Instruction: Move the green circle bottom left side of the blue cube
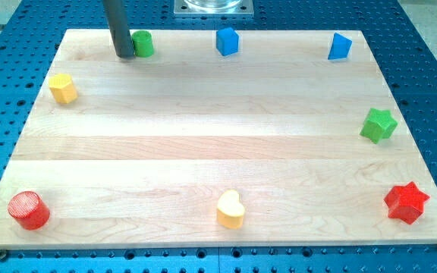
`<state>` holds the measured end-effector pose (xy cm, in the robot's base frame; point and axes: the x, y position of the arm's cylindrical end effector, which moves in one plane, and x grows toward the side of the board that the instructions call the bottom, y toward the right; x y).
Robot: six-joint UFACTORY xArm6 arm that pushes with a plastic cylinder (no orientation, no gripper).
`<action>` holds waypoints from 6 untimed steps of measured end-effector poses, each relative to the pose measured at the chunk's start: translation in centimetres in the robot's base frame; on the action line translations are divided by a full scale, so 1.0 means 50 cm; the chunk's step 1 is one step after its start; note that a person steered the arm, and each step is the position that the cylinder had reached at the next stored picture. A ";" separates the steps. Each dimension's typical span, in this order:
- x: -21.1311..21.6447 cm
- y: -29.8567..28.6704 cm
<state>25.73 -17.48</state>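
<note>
The green circle (143,43) is a small green cylinder near the view's top left of the wooden board. The blue cube (227,41) stands at the view's top middle, well to the right of the green circle. My rod comes down from the top edge and my tip (124,54) rests on the board just left of the green circle, touching or almost touching it.
A second blue block (340,46) sits at the top right. A yellow block (63,88) is at the left, a red cylinder (28,210) at the bottom left, a yellow heart (231,209) at the bottom middle, a green star (378,125) at the right, a red star (406,202) at the bottom right.
</note>
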 end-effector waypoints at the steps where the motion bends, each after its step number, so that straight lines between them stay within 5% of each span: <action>1: -0.022 -0.036; 2: -0.085 -0.025; 4: 0.024 0.108; 6: 0.016 0.183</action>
